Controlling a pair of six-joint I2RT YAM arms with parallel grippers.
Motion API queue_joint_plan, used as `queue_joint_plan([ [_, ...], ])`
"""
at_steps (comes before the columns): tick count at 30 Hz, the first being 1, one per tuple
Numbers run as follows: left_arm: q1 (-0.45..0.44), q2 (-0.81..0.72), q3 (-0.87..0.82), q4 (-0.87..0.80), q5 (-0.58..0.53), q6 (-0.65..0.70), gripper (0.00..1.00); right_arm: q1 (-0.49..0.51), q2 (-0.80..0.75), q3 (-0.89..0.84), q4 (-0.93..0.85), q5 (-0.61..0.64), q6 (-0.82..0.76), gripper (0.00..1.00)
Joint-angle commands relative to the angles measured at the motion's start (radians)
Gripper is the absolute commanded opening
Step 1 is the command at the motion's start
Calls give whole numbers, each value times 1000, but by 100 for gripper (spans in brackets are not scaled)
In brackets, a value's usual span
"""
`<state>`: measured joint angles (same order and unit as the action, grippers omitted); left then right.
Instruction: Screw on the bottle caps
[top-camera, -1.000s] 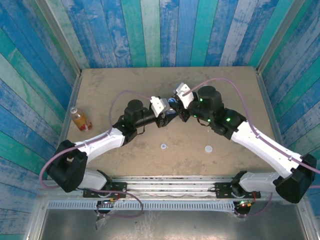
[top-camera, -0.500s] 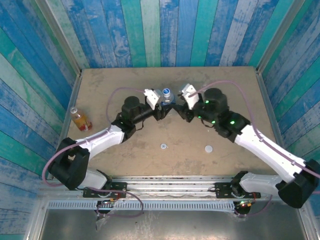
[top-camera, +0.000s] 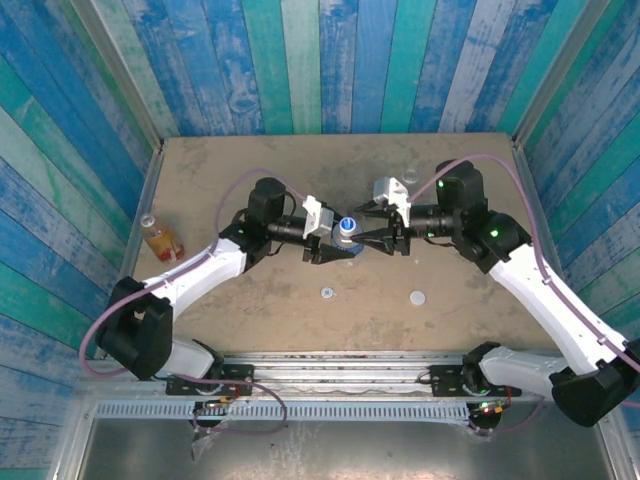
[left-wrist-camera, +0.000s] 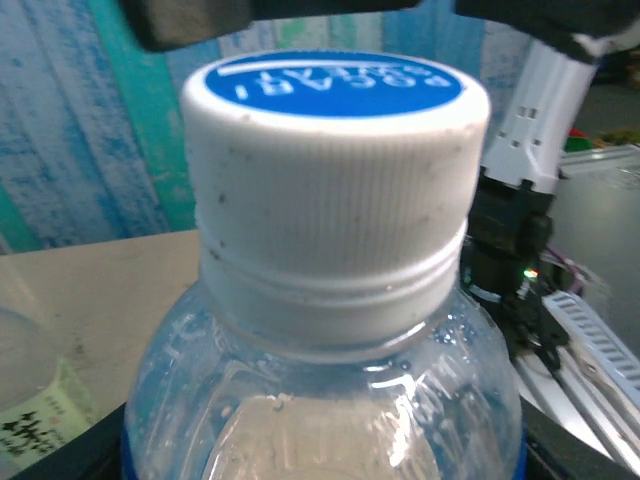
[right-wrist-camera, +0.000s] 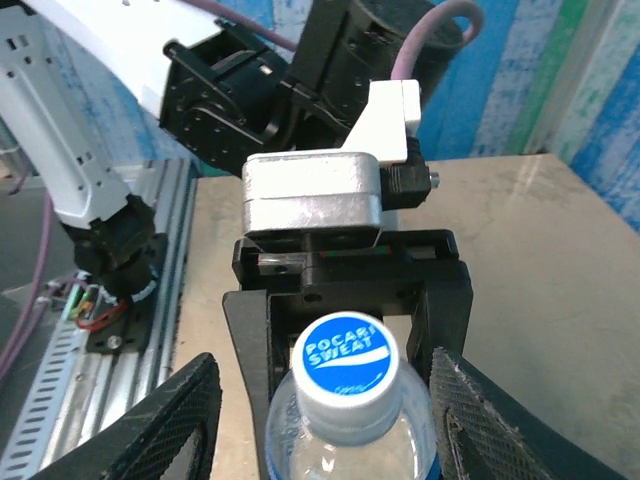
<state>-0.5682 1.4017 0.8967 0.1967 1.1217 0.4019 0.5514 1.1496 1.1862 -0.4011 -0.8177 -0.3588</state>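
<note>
A clear bottle (right-wrist-camera: 345, 440) with a blue label is held upright above mid-table, and a blue-topped white cap (right-wrist-camera: 345, 360) sits on its neck (left-wrist-camera: 335, 290). My left gripper (top-camera: 340, 247) is shut on the bottle's body, its black fingers (right-wrist-camera: 445, 320) on either side. My right gripper (right-wrist-camera: 322, 405) is open. Its textured fingers (right-wrist-camera: 175, 420) flank the bottle's cap without holding it. Two pale caps (top-camera: 327, 292) (top-camera: 417, 297) lie loose on the table nearer the arm bases. The orange-liquid bottle (top-camera: 158, 238) stands uncapped at the left edge. A pale yellow-green labelled bottle (left-wrist-camera: 30, 400) shows beside the held one.
Blue and green plank walls (top-camera: 320, 60) close in the tabletop (top-camera: 450, 330) at the back and sides. A metal rail (top-camera: 340, 365) runs along the near edge by the arm bases. Both arms' cables arc over the middle.
The right gripper has opened and let go of the blue cap, drawing back to the right. The left gripper has brought the capped bottle towards the near side.
</note>
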Motion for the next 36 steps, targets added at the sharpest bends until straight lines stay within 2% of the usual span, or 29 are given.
queue_joint_plan([
  [1,-9,-33,40,-118,84,91,0,13,31,36,-34,-70,-9,54],
  [4,-10,-24,50,-140,86,102,0,25,57,57,-39,-70,-9,48],
  [11,-10,-30,36,-96,58,73,0,41,95,91,-105,-78,-34,41],
  [16,-10,-38,4,6,-19,-3,0,41,117,119,-168,-72,-46,20],
  [18,-10,-38,2,17,-54,-21,0,41,116,121,-177,-49,-48,17],
  [19,-10,-37,2,25,-80,-33,0,75,115,122,-184,-31,-49,16],
  [22,-11,-38,-16,99,-198,-106,0,99,111,117,-182,62,-39,17],
  [25,-10,-47,-39,183,-372,-185,0,141,107,99,-145,262,12,20],
  [27,-11,-58,-61,225,-444,-211,0,157,103,72,-98,352,53,20],
  [30,-10,-65,-66,216,-459,-197,0,163,90,47,-67,387,66,21],
  [36,-10,-74,-74,181,-414,-134,0,163,49,29,4,343,66,48],
])
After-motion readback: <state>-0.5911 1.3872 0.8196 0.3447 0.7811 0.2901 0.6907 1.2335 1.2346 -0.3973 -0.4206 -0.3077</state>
